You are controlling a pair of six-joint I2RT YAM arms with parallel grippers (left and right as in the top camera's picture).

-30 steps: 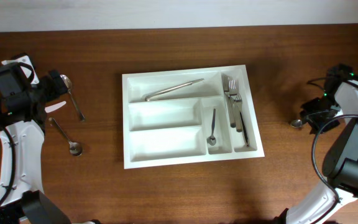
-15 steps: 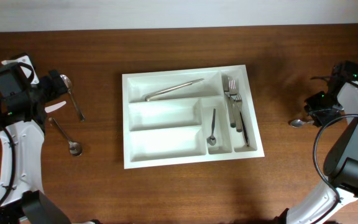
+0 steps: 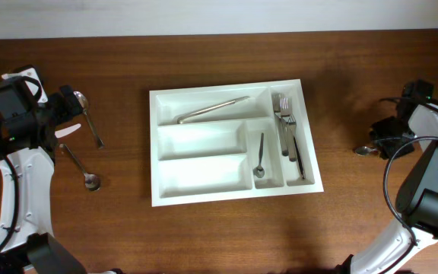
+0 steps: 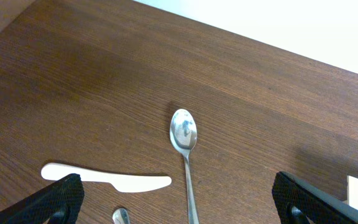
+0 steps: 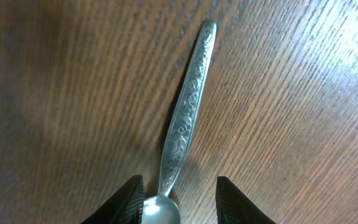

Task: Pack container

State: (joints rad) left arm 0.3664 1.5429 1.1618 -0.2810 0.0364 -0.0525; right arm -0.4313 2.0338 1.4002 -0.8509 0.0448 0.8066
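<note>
The container [image 3: 153, 152], a white five-compartment tray, lies mid-table and holds a long metal utensil [image 3: 211, 110], a small spoon [image 3: 259, 158] and forks [image 3: 284, 125]. At the far right an ornate metal spoon [image 5: 188, 106] lies on the wood. My right gripper [image 5: 180, 202] is low over it, open, its fingers on either side of the bowl end [image 3: 364, 151]. At the far left my left gripper [image 4: 182, 202] hangs wide open above a spoon [image 4: 184, 134] and a white plastic knife [image 4: 104, 177], holding nothing.
A second spoon [image 3: 82, 169] lies on the wood below the left gripper, its handle end just in the left wrist view. The table's back edge [image 3: 219, 32] meets a pale wall. The two wide lower tray compartments [image 3: 204, 173] hold nothing.
My right wrist has shifted slightly over the spoon at the far right, and its jaws have stayed partly apart. The left arm and the cutlery have not moved.
</note>
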